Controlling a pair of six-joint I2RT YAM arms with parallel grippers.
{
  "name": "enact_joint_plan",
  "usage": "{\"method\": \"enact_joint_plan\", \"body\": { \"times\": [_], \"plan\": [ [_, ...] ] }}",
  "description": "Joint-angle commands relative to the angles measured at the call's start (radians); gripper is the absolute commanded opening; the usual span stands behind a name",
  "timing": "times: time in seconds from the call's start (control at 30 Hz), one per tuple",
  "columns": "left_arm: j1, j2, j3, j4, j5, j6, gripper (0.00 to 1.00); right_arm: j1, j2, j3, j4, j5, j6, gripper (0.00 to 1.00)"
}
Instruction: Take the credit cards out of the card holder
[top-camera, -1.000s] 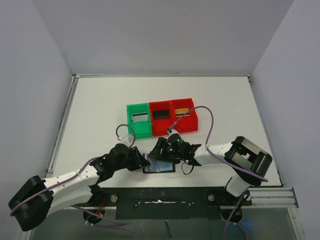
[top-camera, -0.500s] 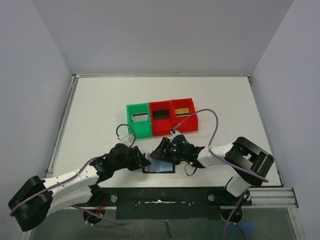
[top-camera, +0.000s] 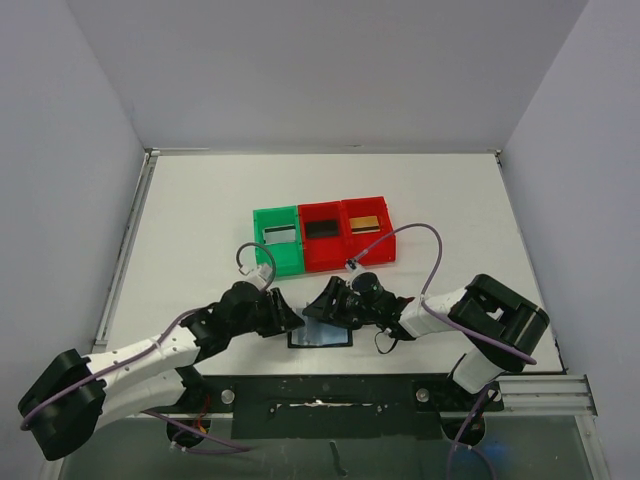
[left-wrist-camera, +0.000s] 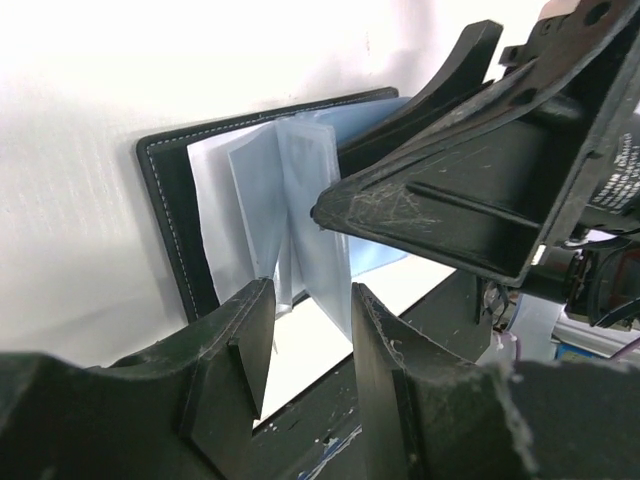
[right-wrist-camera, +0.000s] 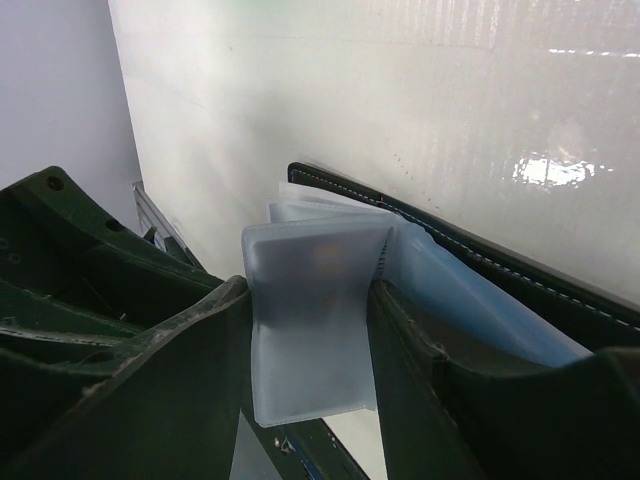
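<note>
The card holder (top-camera: 320, 334) lies open near the table's front edge, black cover down, with its frosted sleeves (left-wrist-camera: 300, 215) standing up. My right gripper (right-wrist-camera: 308, 340) is shut across one upright sleeve (right-wrist-camera: 315, 310), its fingers touching both side edges; a faint card shape shows through the plastic. My left gripper (left-wrist-camera: 308, 335) is open at the holder's left end, and the sleeves' lower edges reach into its gap. In the bins lie three credit cards: silvery (top-camera: 279, 236), black (top-camera: 322, 229) and gold (top-camera: 366, 222).
A green bin (top-camera: 262, 250) and two red bins (top-camera: 318, 262) (top-camera: 385, 250) stand in a row just behind the grippers. The black metal rail (top-camera: 330, 390) with the arm bases runs right below the holder. The right gripper's finger (left-wrist-camera: 470, 190) crosses the left wrist view.
The left gripper's jaws have widened and it has edged slightly toward the holder. The right gripper has narrowed a little onto the sleeve, and its forearm has shifted slightly right.
</note>
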Motion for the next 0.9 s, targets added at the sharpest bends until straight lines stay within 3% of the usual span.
{"method": "enact_joint_plan", "body": {
  "times": [0.0, 0.23, 0.57, 0.87],
  "plan": [
    [0.000, 0.045, 0.045, 0.068, 0.050, 0.040, 0.35, -0.005, -0.003, -0.027, -0.058, -0.002, -0.016, 0.47],
    [-0.005, 0.094, 0.047, 0.096, 0.060, 0.043, 0.34, -0.005, 0.000, -0.027, -0.052, -0.002, -0.013, 0.47],
    [-0.006, 0.009, 0.042, 0.077, 0.006, 0.027, 0.37, -0.006, -0.021, -0.020, -0.090, 0.009, -0.023, 0.47],
    [-0.021, 0.144, 0.080, 0.090, 0.054, 0.085, 0.37, -0.011, -0.029, -0.021, -0.094, 0.009, -0.029, 0.47]
  ]
}}
